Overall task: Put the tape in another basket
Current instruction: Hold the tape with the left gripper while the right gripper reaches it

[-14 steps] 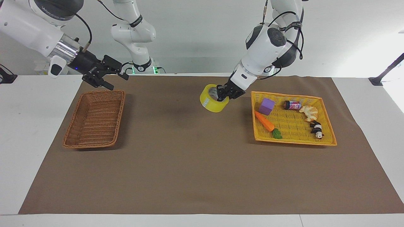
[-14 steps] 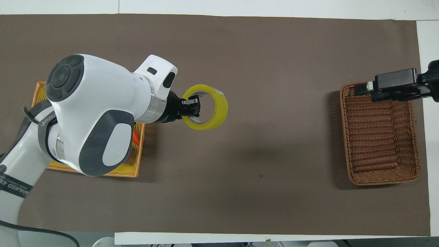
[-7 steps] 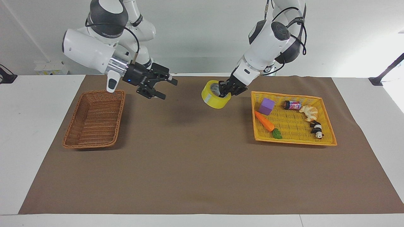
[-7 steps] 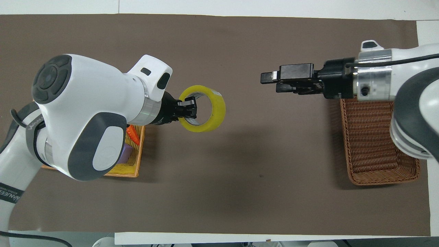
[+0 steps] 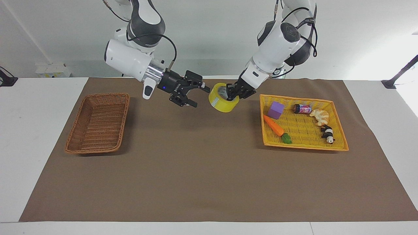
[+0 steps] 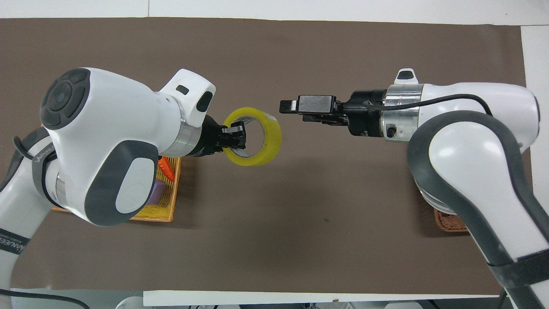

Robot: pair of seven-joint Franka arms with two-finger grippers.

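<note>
Above the brown paper-covered tabletop [image 5: 196, 169], the left hand [image 5: 235, 92] gripped the yellow ring-shaped tape roll [image 5: 222, 102] while the right hand [image 5: 196, 94], fingers spread, hung just beside it.

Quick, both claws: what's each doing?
Left claw: shut on the tape, held over the mat.
Right claw: open, empty, beside the tape.

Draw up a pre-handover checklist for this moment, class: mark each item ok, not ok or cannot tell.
1. Left tool shut on the wide yellow tape roll: ok.
2. Roll lifted off the brown mat: ok.
3. Right tool open for receiving: ok.
4. Right tool touching the roll: not ok, a gap shows from overhead.
5. Brown woven wicker basket free of objects: ok.
6. Right tool lined up with the roll's wall: cannot tell.
</note>
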